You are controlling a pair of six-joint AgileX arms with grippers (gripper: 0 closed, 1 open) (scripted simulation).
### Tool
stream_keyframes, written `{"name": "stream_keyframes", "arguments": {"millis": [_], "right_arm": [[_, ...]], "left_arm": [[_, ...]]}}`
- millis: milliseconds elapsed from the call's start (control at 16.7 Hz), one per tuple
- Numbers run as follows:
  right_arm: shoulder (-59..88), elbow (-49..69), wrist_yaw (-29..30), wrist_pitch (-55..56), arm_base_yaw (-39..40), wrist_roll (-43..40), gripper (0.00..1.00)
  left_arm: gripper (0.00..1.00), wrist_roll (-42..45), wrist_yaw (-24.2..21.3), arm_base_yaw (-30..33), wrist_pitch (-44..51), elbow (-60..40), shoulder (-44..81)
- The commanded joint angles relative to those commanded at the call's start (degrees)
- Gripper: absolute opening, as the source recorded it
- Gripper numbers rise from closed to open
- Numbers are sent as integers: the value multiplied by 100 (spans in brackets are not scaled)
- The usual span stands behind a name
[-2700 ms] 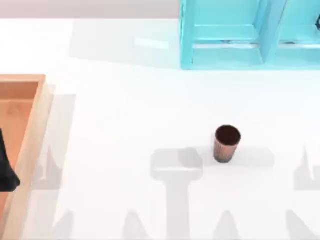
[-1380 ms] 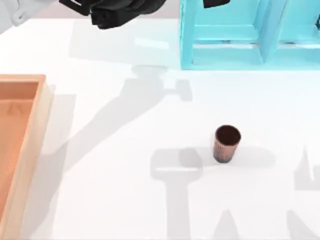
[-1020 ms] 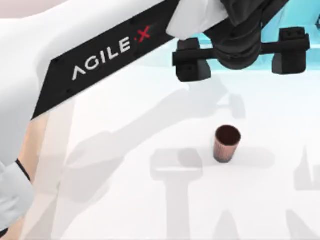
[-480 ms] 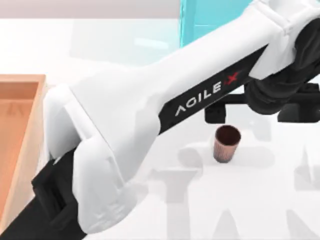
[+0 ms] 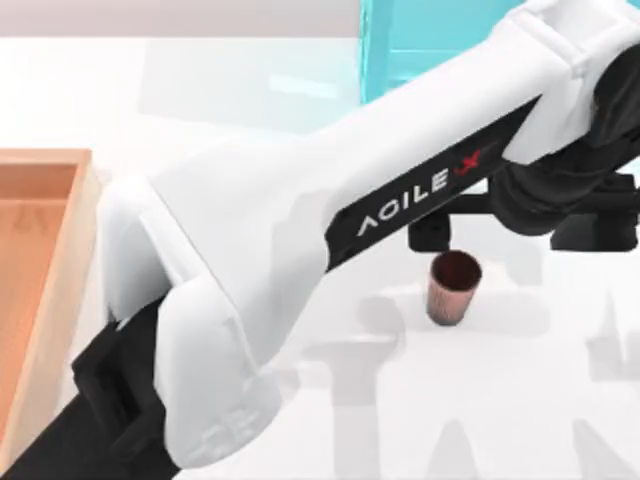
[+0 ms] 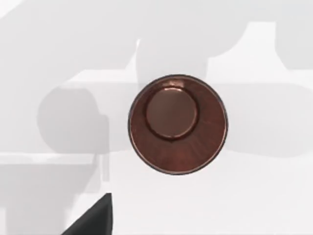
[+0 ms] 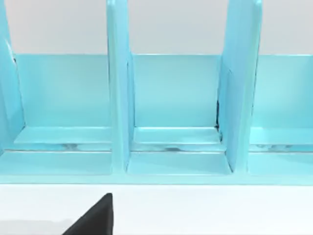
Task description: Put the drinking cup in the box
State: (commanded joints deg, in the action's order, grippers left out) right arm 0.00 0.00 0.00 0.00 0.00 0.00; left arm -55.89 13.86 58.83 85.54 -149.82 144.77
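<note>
With my left arm stretched across the surface from its near left corner, the left hand (image 5: 520, 225) hangs above the drinking cup (image 5: 454, 288), fingers spread wide and grasping nothing. One dark finger (image 5: 433, 232) sits just beyond the cup's rim in the top view; the other reaches toward the right edge. The cup stands upright on the surface, right of centre, well apart from the box (image 5: 62, 262) at the left edge. The left wrist view looks almost straight down into the cup (image 6: 177, 123), a little off centre.

My worry is the descent: if that offset isn't corrected, one finger could land on the rim and tip the tumbler. Its tapered sides could also slide out of a loose clench. The cyan cabinet (image 5: 430, 45) at the far edge is close behind my arm. The right wrist view faces that cabinet (image 7: 171, 112); whether the right hand is released or clenched, I cannot tell.
</note>
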Motion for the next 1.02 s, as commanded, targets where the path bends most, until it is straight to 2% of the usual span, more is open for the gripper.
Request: {"name": "stream_keyframes", "arguments": {"millis": [180,540,900,1020], "right_arm": [[0,0,0,0,0,0,100],[0,0,0,0,0,0,100],[0,0,0,0,0,0,100],[0,0,0,0,0,0,100]], "left_arm": [[100,71,-5,-44,-396,393,7],[100,252,-37,-224,-1960,1818,70],[100,284,-43,-255,-2175,2025,82],[85,284,-43,-255,-2175,2025,82]]}}
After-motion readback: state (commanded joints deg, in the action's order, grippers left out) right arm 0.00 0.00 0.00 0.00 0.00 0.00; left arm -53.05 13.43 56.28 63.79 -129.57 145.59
